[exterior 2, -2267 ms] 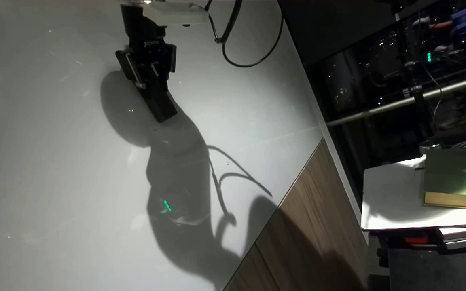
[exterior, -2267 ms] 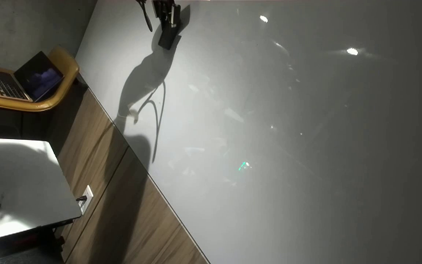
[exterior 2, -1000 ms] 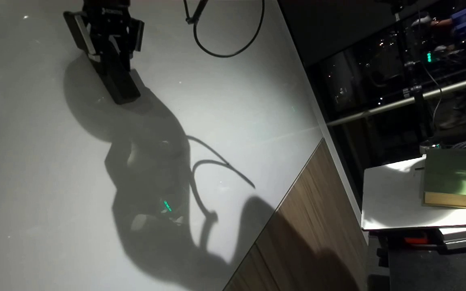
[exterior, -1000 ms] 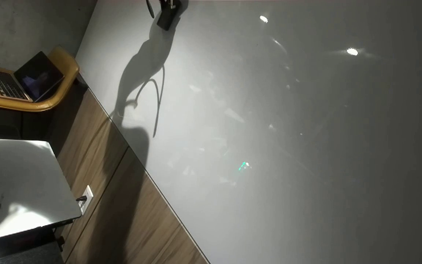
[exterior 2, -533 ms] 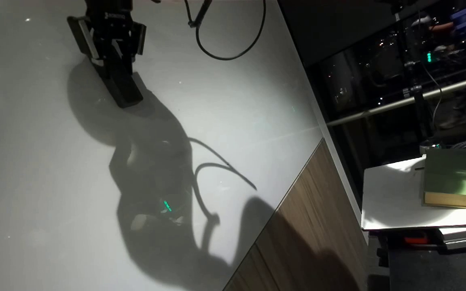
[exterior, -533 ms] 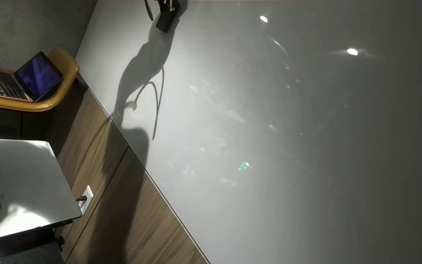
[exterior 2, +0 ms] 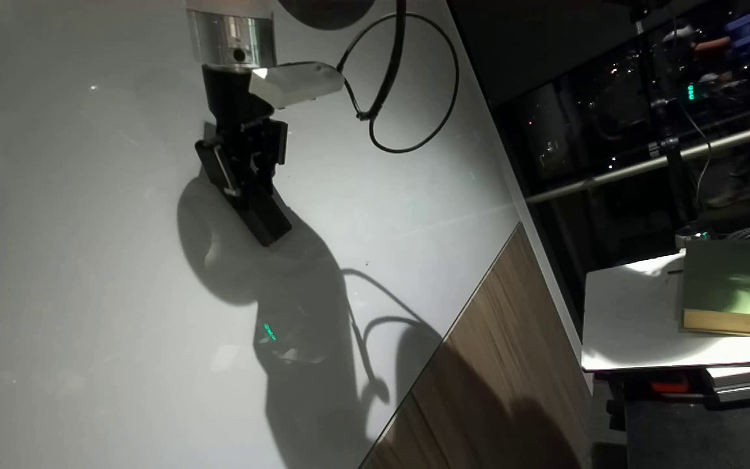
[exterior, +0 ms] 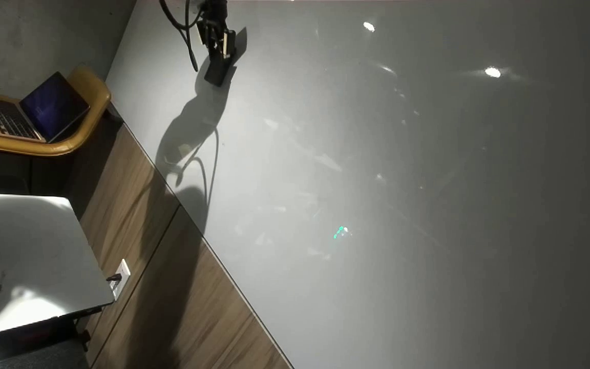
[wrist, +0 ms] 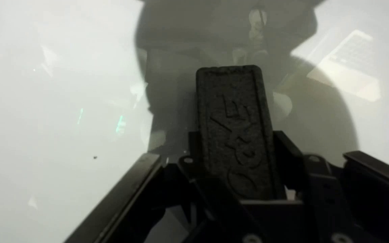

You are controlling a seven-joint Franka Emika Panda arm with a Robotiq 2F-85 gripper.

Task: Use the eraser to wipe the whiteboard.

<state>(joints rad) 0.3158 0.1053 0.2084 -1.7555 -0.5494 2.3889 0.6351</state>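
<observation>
My gripper [wrist: 237, 148] is shut on the eraser [wrist: 233, 111], a dark-grey oblong block with engraved lines on its face. The eraser sticks out past the fingers, one finger on each side. In both exterior views the gripper [exterior: 219, 51] [exterior 2: 250, 187] holds the eraser [exterior: 217, 74] [exterior 2: 267, 218] over the whiteboard [exterior: 428, 154] [exterior 2: 88, 293]. I cannot tell whether its underside touches the board. The whiteboard is pale and glossy, with reflections and the arm's shadow. A small dark speck [wrist: 95, 157] shows on it in the wrist view, left of the gripper.
A wood-grain panel [exterior: 136, 205] borders the whiteboard, with a plugged socket [exterior: 122, 279]. A laptop [exterior: 54, 110] lies on a yellow chair [exterior: 49, 148]. A green book [exterior 2: 736, 277] lies on a pale-topped table [exterior 2: 635, 319]. A black cable [exterior 2: 407, 151] loops beside the arm.
The gripper, still holding the eraser, first moved up in both exterior views. In the last half second it has come back down, leftward in an exterior view and rightward in the other.
</observation>
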